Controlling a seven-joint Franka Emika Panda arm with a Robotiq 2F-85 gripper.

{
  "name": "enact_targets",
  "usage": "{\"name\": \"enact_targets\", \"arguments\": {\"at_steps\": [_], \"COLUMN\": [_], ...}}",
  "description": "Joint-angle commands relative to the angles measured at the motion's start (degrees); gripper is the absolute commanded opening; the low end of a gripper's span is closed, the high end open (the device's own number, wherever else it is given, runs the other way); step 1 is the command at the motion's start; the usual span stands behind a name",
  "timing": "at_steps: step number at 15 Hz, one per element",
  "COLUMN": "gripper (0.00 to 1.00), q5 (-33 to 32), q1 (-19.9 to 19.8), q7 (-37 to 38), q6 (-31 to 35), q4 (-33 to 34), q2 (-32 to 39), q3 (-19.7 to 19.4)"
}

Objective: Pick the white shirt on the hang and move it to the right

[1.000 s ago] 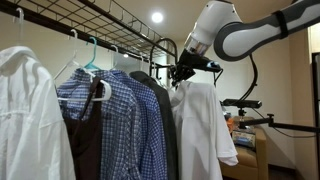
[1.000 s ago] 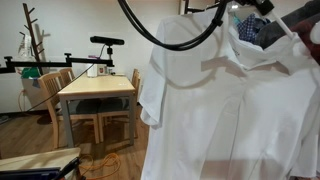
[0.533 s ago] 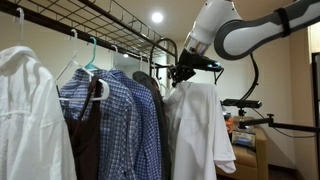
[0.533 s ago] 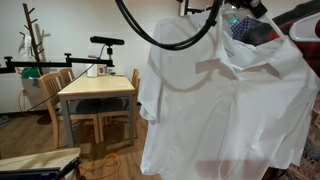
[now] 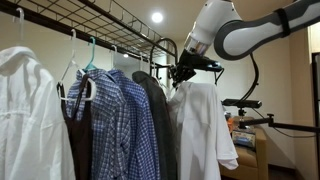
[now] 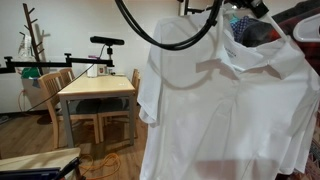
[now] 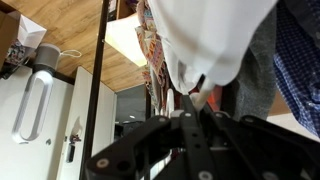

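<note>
At the rail's end: the tool [image 5: 181, 73] sits at the collar of the white shirt [image 5: 203, 125], at 3 o'clock of the dark jacket [image 5: 152, 105] and checked shirts [image 5: 115, 115].
Tool state: fingers closed, apparently pinching the shirt's hanger or collar; the wrist view [image 7: 197, 92] shows white cloth right at the fingertips.
Shirt place: hanging free beside the rack [image 5: 120, 22], filling an exterior view [image 6: 225, 110].
Doing it well: carry level toward 3 o'clock, slowly, so the hanger doesn't slip or swing.
Writing: none readable.
</note>
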Motion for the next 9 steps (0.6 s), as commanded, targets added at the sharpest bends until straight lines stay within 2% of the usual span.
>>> {"name": "enact_targets", "arguments": {"at_steps": [1,5,9], "gripper": [0.09,0.09,0.09], "q5": [0.3,0.5,-0.1], "q1": [-1.3,-2.1,-2.7], "q7": [0.2,1.7,4.0], "q6": [-1.2,-8.4,-8.6], "q4": [-0.1,-0.9,-3.0], "q2": [0.0,-0.3,-0.6], "q3": [0.8,0.6,-0.6]}}
